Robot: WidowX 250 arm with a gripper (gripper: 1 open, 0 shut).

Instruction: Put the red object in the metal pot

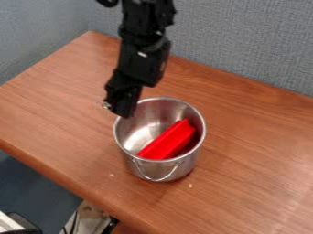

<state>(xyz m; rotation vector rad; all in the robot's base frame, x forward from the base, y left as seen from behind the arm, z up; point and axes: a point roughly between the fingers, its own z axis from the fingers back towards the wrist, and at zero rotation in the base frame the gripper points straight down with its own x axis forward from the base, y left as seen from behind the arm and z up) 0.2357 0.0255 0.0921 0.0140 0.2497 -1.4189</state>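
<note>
A shiny, round stainless-steel pot [159,138] with straight sides and a rolled rim stands on a smooth, reddish-brown wooden bench [55,101]; a thin wire handle hangs at its near side. Inside the pot lies a bright red, long, flat rectangular block [169,142] of plastic-looking material, leaning against the inner wall. Its long axis runs diagonally, the lower end towards the near left of the pot floor and the upper end towards the far right rim. The black gripper [116,106] of the robot arm points steeply downward just outside the pot's far left rim, clear of the red block and holding nothing, its jaws closed together. The block sits to the lower right of the gripper, apart from it. Behind the bench is a grey, textured fabric wall [244,37]
</note>
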